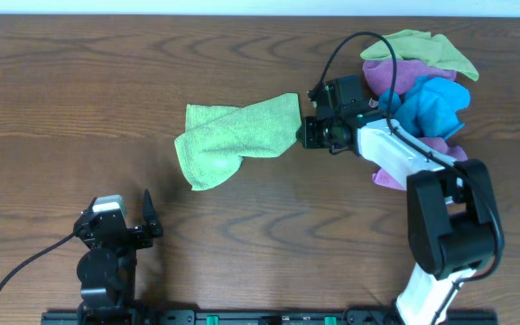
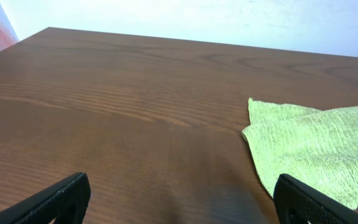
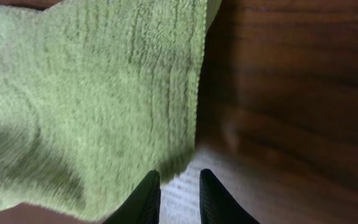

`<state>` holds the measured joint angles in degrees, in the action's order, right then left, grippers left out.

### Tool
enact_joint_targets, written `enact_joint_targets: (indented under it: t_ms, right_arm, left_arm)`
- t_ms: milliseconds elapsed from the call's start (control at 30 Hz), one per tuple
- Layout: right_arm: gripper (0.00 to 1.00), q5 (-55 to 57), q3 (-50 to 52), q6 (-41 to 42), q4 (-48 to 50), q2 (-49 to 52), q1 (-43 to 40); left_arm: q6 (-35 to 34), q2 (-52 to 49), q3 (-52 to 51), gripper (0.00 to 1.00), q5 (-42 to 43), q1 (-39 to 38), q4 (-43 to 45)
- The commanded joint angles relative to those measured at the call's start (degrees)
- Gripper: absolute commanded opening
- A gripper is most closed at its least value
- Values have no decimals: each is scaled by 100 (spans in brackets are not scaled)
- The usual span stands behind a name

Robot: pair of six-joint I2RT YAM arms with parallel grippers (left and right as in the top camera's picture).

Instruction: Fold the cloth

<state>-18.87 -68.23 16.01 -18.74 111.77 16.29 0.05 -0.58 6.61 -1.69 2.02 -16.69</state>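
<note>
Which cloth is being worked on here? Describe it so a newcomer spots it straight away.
On the wooden table, look left of the heap of cloths at the far right corner. The light green cloth lies alone mid-table, crumpled, its right corner reaching the right gripper. Unlike the heaped yellow-green, purple and blue ones, it sits apart from the pile.

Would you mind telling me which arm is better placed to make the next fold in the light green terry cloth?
Right. The right gripper is at the light green terry cloth's right edge, jaws nearly closed. The left gripper sits open at the brown wooden table's near edge, apart from it.
</note>
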Motion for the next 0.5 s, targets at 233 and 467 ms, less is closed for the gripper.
enact_joint_targets:
  t_ms: [233,467]
  right_arm:
    - [25,-68,33,-15,728,275,35]
    - [1,-892,-31,339,741,299,59]
  left_arm:
    - [63,33,-133,95,22,-22,-61]
    - [63,33,-133,95,22,-22,-61]
